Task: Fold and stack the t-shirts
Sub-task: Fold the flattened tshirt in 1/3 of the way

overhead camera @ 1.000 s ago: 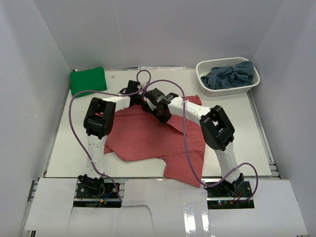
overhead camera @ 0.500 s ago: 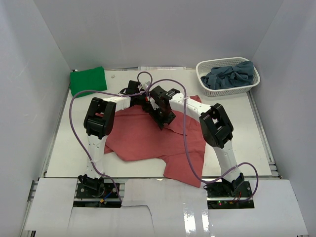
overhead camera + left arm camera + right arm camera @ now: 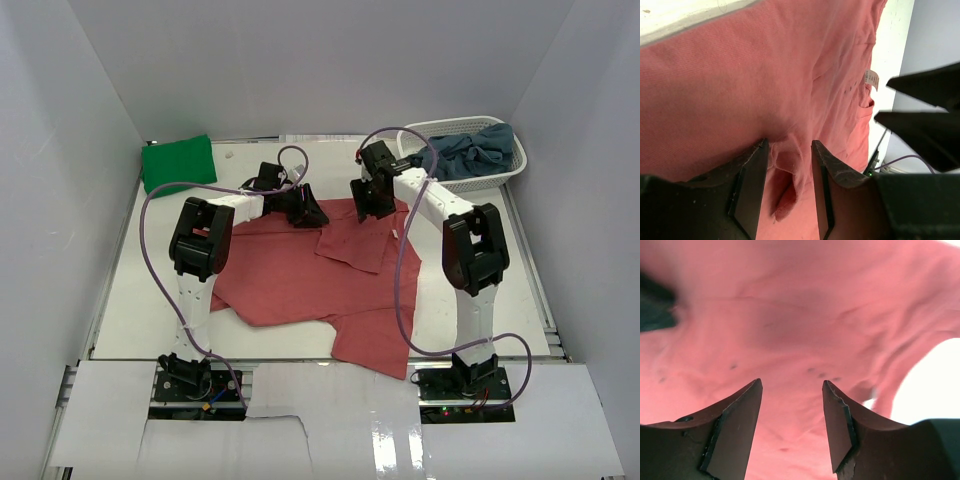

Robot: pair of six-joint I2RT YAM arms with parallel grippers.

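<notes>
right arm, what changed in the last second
The right end effector opened, let go of the red shirt and swung away from the left end effector, back and right toward the basket. The released flap now lies on the shirt's middle. The left end effector is still part open at the shirt's far edge; the green shirt and basket have not moved.

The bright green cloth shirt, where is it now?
In the top view, the bright green cloth shirt lies folded at the table's far left corner, apart from the salmon-red cloth shirt.
</notes>
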